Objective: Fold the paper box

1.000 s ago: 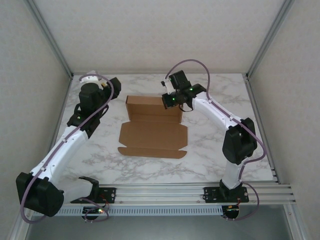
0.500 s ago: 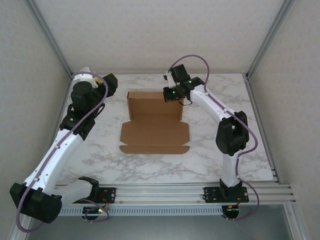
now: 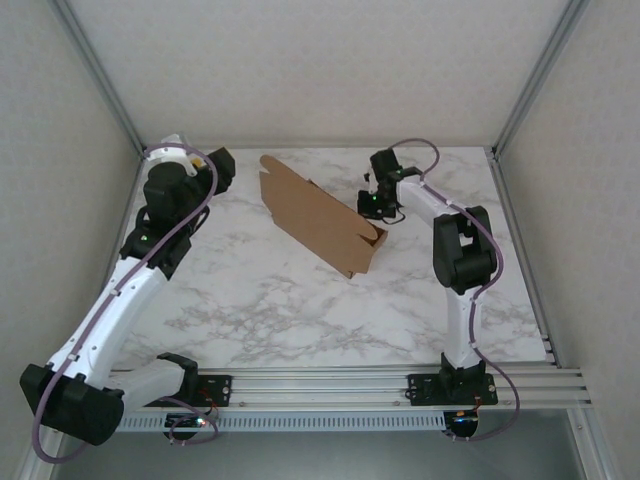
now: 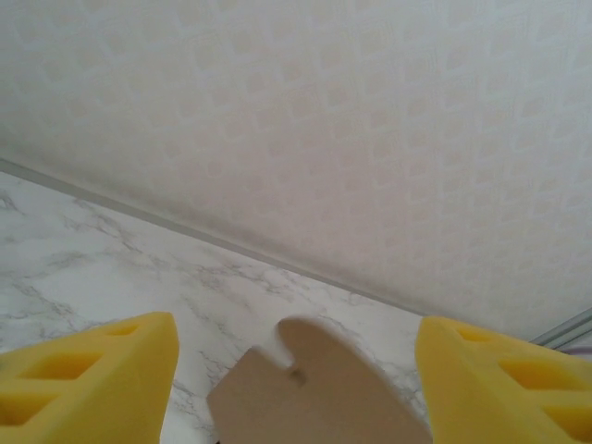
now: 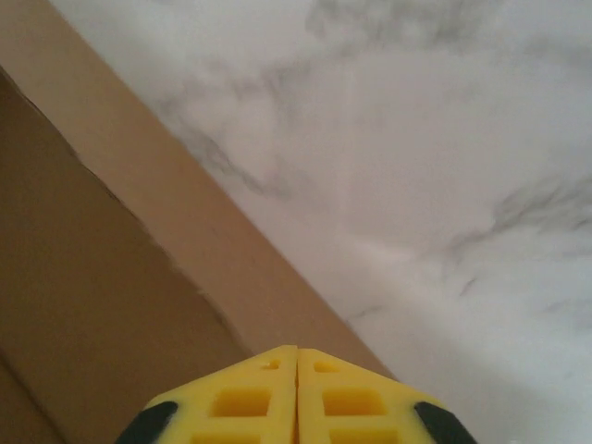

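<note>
Bench: white marble surface with grey veins, pale walls on three sides. The paper box sits toward the far middle of the bench. Seen from the overhead camera it runs on a diagonal, from a far-left corner down to a near-right end, with one broad brown face toward the camera. It looks tipped up rather than lying flat, but I cannot tell which edge bears on the bench. My right hand is just beside the near-right end of the box. In its wrist view the two yellow fingers are pressed flat together with nothing visible between them, and they point down at the box's light brown edge strip. The box's brown panels and a creased edge lie just to their left. I cannot tell whether they touch the cardboard. My left hand is up at the far-left corner of the bench, near the far-left corner of the box. Its yellow fingers stand wide apart. A rounded cardboard tab with a small notch shows in the gap between them, and neither finger touches it.
</note>
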